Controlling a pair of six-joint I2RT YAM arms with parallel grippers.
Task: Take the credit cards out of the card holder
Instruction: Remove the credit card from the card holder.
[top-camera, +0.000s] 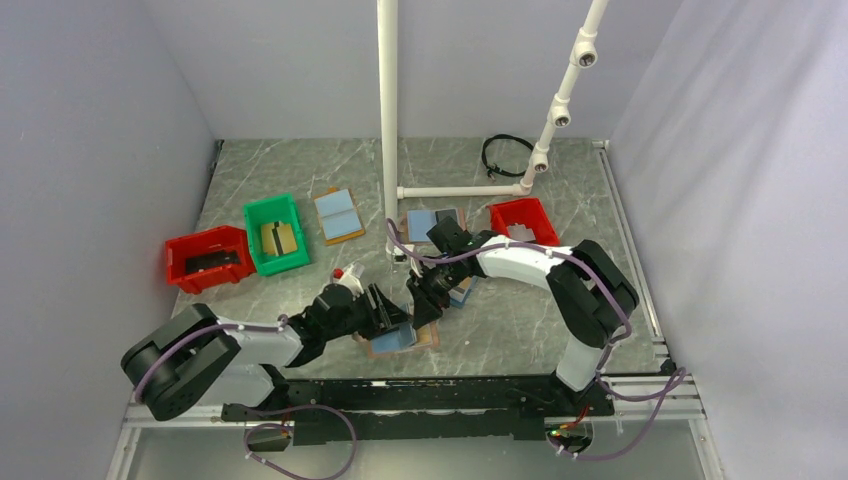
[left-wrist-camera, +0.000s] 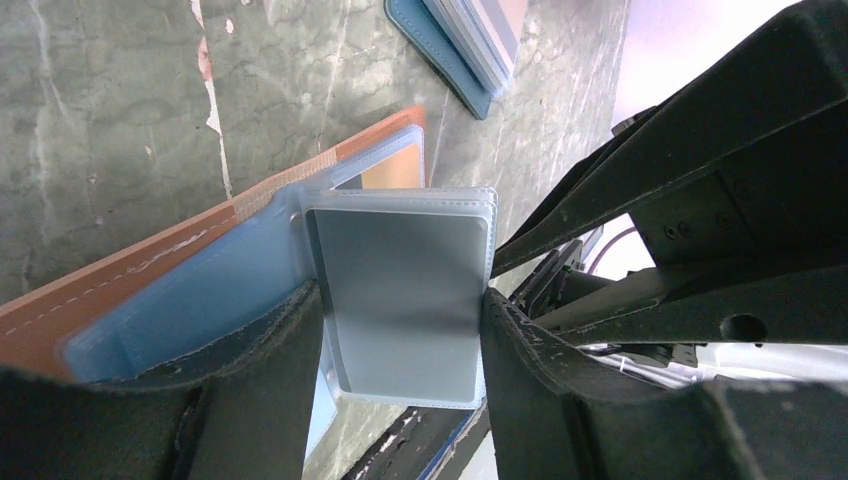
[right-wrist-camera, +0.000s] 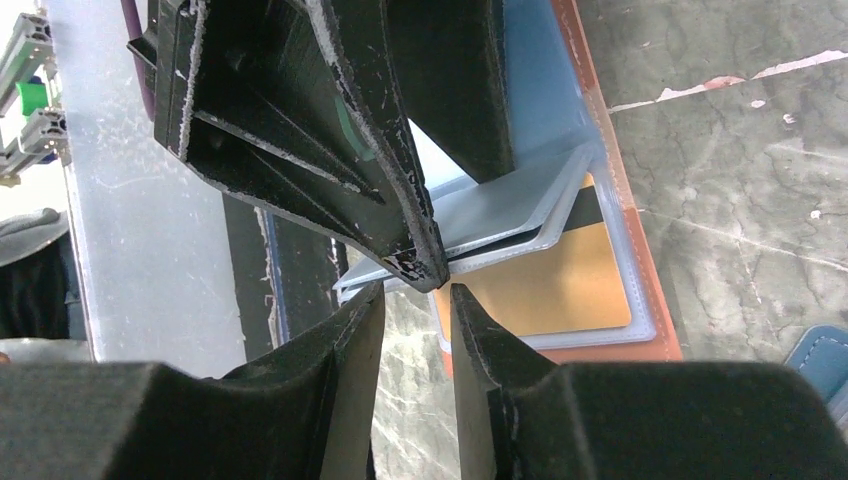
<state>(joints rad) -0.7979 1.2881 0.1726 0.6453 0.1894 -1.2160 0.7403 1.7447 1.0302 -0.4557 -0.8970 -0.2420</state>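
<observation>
- Between the jaws of the left gripper (left-wrist-camera: 400, 310) sits a grey credit card (left-wrist-camera: 395, 250) in its clear sleeve, pinched by both long edges.
- At the sleeve's corner, the right gripper (right-wrist-camera: 418, 300) has its jaws narrowly parted, holding nothing.
- Below, a gold card (right-wrist-camera: 540, 285) lies in the open tan-rimmed card holder (left-wrist-camera: 150, 275) on the marble table (left-wrist-camera: 100, 120).

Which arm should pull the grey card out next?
Right. The left gripper is clamped on a sleeve of the holder, steadying the grey card. The right gripper is open, tips just at the sleeve's edge, so it is probably best placed to pull.
</observation>
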